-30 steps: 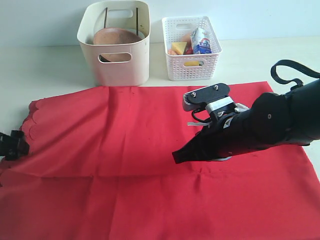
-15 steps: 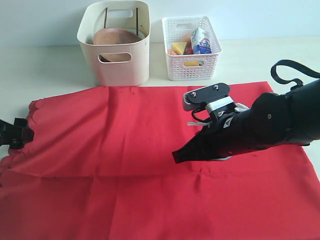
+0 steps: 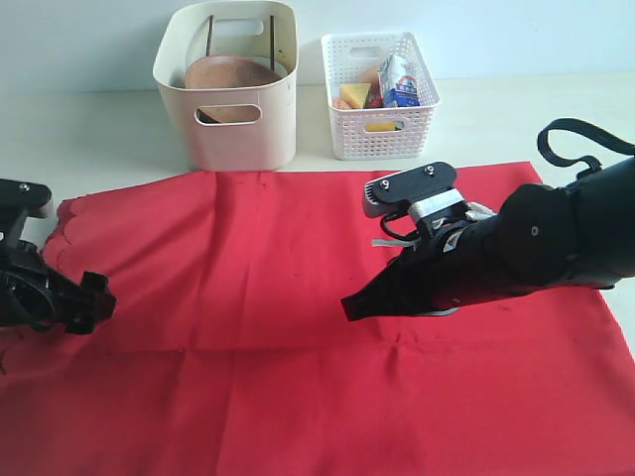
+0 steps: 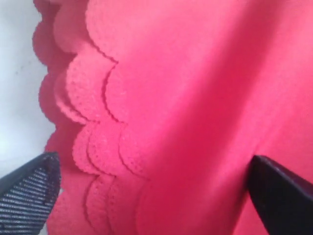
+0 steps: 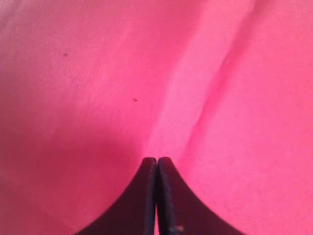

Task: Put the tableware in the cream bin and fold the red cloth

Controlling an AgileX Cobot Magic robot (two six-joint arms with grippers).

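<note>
2 wrist views alone show left gripper [image 4: 151, 164] spread over red cloth [image 4: 195, 73], right gripper [image 5: 156, 162] closed.

red cloth [image 3: 298, 297]: matt fabric | cream bin [image 3: 243, 134]: smooth plastic

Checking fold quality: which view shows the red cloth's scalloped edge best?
Left wrist view: the scalloped edge fills it, scallops close and layered. Exterior shows it small at left; right wrist shows only plain red cloth.
</note>
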